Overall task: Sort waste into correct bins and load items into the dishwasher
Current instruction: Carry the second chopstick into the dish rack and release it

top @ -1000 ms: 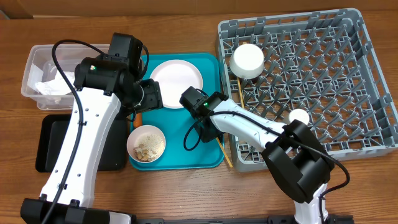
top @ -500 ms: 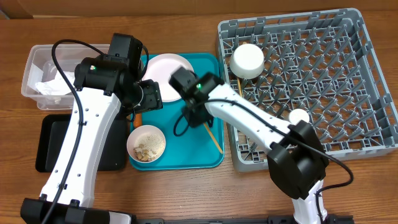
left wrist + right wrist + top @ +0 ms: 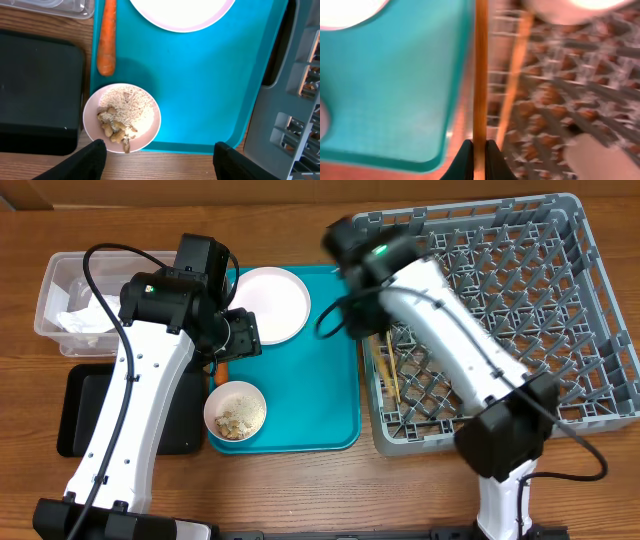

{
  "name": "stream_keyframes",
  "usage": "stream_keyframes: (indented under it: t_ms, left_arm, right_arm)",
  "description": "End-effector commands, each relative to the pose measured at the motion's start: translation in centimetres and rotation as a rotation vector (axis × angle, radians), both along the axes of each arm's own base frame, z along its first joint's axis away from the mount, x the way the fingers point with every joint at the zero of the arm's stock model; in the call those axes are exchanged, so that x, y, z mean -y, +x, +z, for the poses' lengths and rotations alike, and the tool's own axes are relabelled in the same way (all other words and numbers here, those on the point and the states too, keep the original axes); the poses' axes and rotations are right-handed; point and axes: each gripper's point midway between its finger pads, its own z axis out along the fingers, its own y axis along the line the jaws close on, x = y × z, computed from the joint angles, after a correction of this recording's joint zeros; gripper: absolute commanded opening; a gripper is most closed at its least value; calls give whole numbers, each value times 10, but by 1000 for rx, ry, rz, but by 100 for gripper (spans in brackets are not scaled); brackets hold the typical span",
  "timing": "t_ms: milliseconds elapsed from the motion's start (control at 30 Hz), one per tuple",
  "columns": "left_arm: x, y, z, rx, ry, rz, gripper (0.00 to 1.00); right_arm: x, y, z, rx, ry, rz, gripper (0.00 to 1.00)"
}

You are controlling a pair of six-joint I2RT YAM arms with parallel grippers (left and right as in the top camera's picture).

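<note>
Overhead: right arm (image 3: 440, 330) has swung off the teal tray (image 3: 320, 400) to the dish rack (image 3: 590, 320), left edge, upper centre; blurred.
Left wrist: left gripper (image 3: 162, 157) spread wide, empty, above scrap bowl (image 3: 121, 117), lower left.
Right wrist: right gripper (image 3: 479, 150) pinches chopstick (image 3: 480, 75), centre frame, at the rack rim. Loading looks imminent.

Teal tray (image 3: 310, 405) is lying flat on the wooden surface (image 3: 300, 490), sitting a little left of centre, roughly midway between front and back edges. Raised rim and rounded corners are partly hidden by the arms. Wood grain is running left to right. Pale tan board (image 3: 200, 190) is standing along the back edge.
</note>
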Motion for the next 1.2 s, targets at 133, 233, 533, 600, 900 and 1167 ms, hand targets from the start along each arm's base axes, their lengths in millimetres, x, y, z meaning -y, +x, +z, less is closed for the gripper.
stream_keyframes:
  t_ms: [133,233,533,600,900,1167]
  left_arm:
    - [-2,1,2,13,-1,23,71]
    - [-2,1,2,12,-1,23,71]
    - [-2,1,2,12,-1,23,72]
    - [-2,1,2,13,-1,23,72]
    - [-2,1,2,13,0,23,72]
    - [-1,6,3,34,-5,23,73]
  right_arm:
    - [35,9,-22,-76,67,-74,4]
    - [36,7,-37,-99,75,-79,4]
    - [33,-1,-60,-127,63,-70,14]
    - [33,0,-61,-124,65,-69,30]
    - [30,5,-57,-103,80,-68,42]
    - [-3,20,-15,-39,262,-48,42]
